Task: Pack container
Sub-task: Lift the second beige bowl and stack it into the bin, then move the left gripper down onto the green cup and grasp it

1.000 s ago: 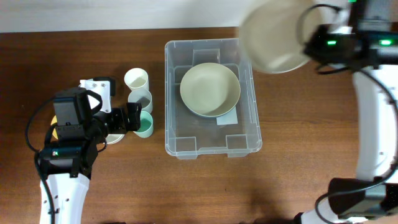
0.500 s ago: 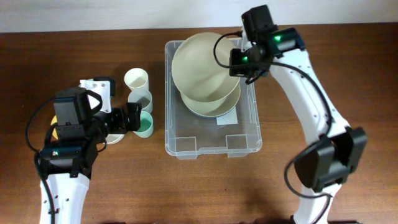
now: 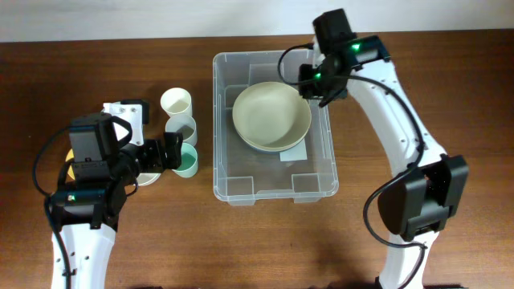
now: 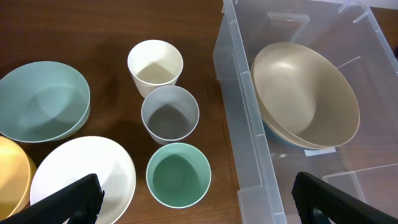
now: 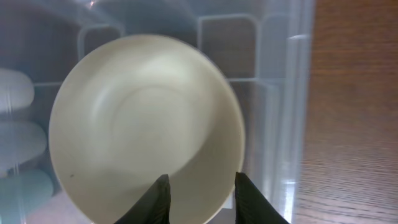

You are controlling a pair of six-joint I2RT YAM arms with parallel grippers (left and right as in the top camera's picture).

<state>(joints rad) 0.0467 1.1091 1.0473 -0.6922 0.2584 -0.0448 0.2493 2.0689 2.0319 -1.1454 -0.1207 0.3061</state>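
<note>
Mid-table, the clear, rectangular container (image 3: pixel 265 175) holds nested matte beige bowls (image 3: pixel 271 116). At its 9 o'clock stand a cream cup (image 4: pixel 155 65), grey cup (image 4: pixel 170 115) and mint cup (image 4: pixel 178 174). The right gripper (image 5: pixel 202 190) hangs spread above the bowls; the left gripper (image 3: pixel 175 152) gapes beside the mint cup.

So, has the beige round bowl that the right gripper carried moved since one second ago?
Yes. Overhead, the beige bowl moved from beyond the top right corner of the clear plastic container down-left into it, nested on another bowl.
</note>
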